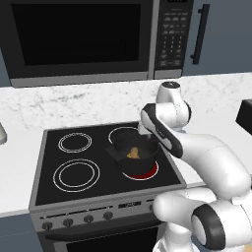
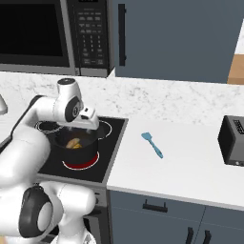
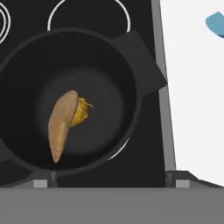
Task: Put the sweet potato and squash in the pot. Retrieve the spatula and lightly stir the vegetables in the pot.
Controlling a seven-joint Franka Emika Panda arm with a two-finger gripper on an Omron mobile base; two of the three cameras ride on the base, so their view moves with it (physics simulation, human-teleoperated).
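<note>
While the hand [image 3: 113, 179] hovers above the pot [image 3: 131, 74], its fingers are spread wide and hold nothing. Inside the pot, the tan sweet potato [image 3: 61, 124] lies touching the orange-yellow squash [image 3: 82, 110] on the pot floor. The pot sits on the stove's [image 1: 49, 162] near right burner, which glows red. Farther right, the spatula [image 2: 152, 144] lies flat on the white counter [image 2: 190, 167], well apart from the pot.

Spatula [image 2: 153, 145] lies on the counter [image 2: 190, 162] (right of the stove [image 2: 112, 143])
</note>
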